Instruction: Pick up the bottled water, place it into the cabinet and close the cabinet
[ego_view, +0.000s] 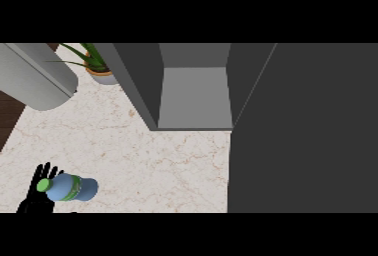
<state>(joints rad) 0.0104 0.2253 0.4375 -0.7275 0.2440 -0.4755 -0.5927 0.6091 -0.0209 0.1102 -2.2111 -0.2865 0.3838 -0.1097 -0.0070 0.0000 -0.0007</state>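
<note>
The bottled water (71, 188) is at the lower left of the marble counter (162, 160). It has a pale blue body, a green label and a green cap that points toward the view's left edge. My left hand (37, 199) rises just left of it with straight fingers (46, 172), and the bottle covers part of the palm. I cannot tell whether they touch. The grey cabinet (193, 95) stands open at the top centre with nothing on its shelf. Its dark door (303, 130) is swung out and fills the right side. My right hand does not show.
A large light-grey cylinder (35, 75) slants across the upper left corner. A potted green plant (98, 64) stands behind it, next to the cabinet's left wall. Dark wooden floor (9, 112) shows past the counter's left edge.
</note>
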